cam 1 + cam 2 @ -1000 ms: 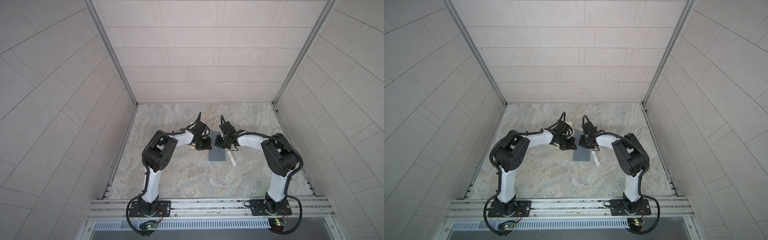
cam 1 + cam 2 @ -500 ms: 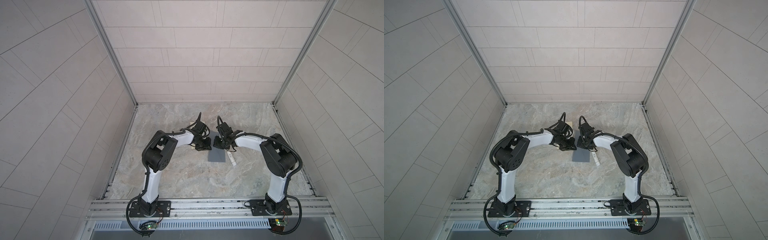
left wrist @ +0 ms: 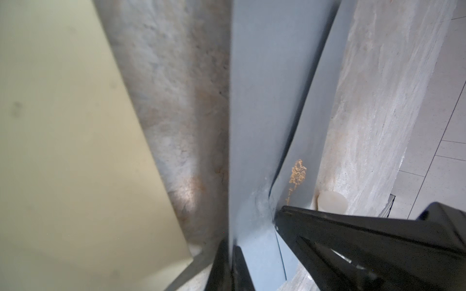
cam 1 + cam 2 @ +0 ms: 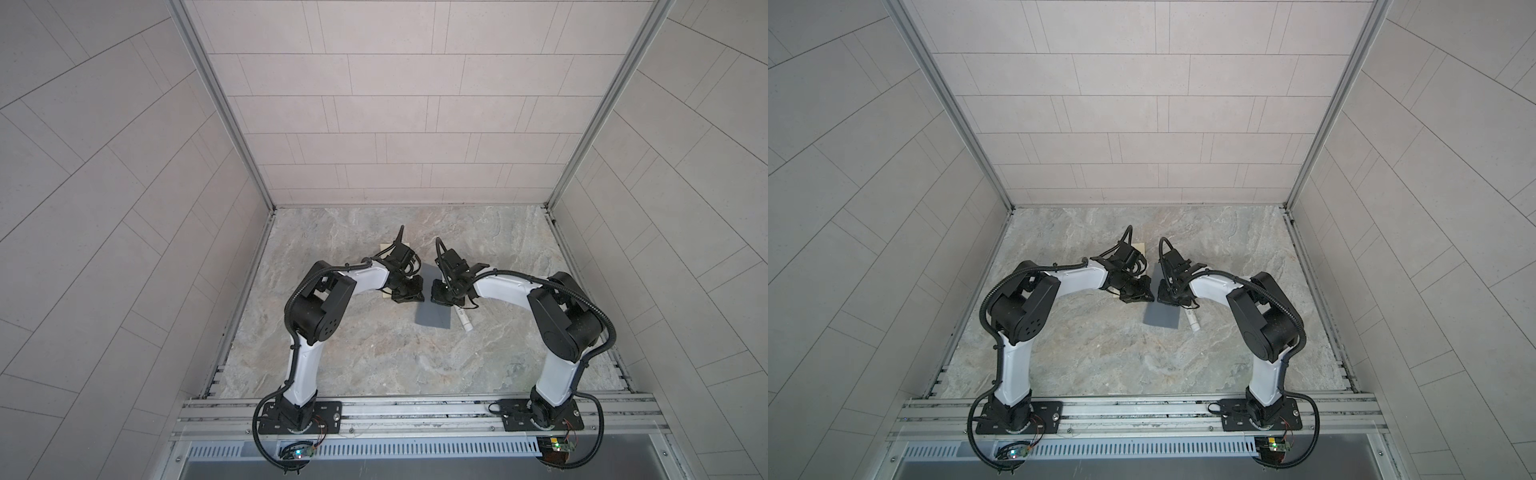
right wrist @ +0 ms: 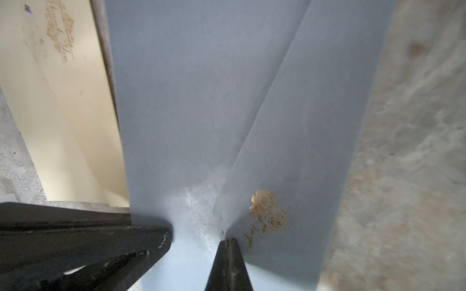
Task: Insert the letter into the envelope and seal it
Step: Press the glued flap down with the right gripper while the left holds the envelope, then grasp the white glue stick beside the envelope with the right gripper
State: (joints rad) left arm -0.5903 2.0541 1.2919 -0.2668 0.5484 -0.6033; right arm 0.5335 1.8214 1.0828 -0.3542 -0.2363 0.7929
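On table (image 4: 374, 353): letter (image 3: 75, 138) left of envelope (image 4: 433, 319); glue stick (image 4: 464, 322) just right.

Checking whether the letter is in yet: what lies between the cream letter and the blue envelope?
Only a bare strip of marble table separates letter and envelope, seen in the left wrist view.

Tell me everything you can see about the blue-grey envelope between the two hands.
The envelope is a blue-grey paper rectangle lying on the marble tabletop mid-table, between a cream card and a white tube. A diagonal flap crease crosses it, with a gold rose emblem beside a scuffed whitish patch. The left hand and right hand are both open at the envelope.
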